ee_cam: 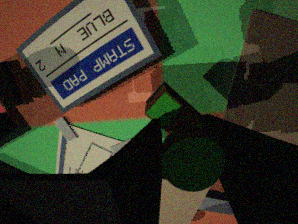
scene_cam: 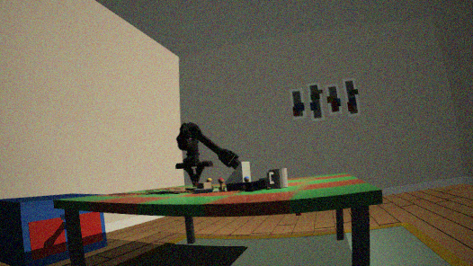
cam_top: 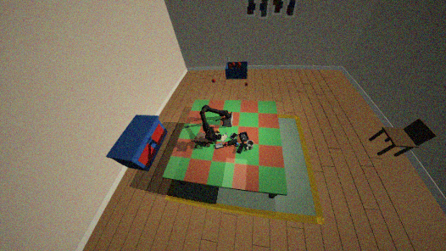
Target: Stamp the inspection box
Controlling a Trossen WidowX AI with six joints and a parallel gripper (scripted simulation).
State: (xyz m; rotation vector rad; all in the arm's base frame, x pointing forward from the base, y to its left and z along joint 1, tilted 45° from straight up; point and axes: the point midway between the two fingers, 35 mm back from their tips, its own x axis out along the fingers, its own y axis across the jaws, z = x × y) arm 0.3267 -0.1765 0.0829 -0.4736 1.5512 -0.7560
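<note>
My gripper (cam_top: 215, 138) (scene_cam: 196, 183) (ee_cam: 181, 124) points down, low over the table. It is shut on a stamp, whose round dark green knob (ee_cam: 194, 162) shows between the dark fingers. A pale part shows below the knob. The stamp's print face and lettering are hidden. The stamp pad (ee_cam: 100, 57) lies at the upper left of the wrist view, its label reading STAMP PAD, BLUE, upside down. The white card (ee_cam: 82, 150) lies at the lower left, with a grey clip (ee_cam: 66, 128) on its edge and a drawn outline. The left finger covers part of it.
Small stamps with a yellow knob (scene_cam: 209, 180), a red knob (scene_cam: 221, 181) and a blue knob (scene_cam: 246, 179) stand on the checkered table (cam_top: 271, 175) (scene_cam: 342, 181). A pale block (scene_cam: 245, 172) and a white-and-dark object (scene_cam: 283, 178) stand farther right.
</note>
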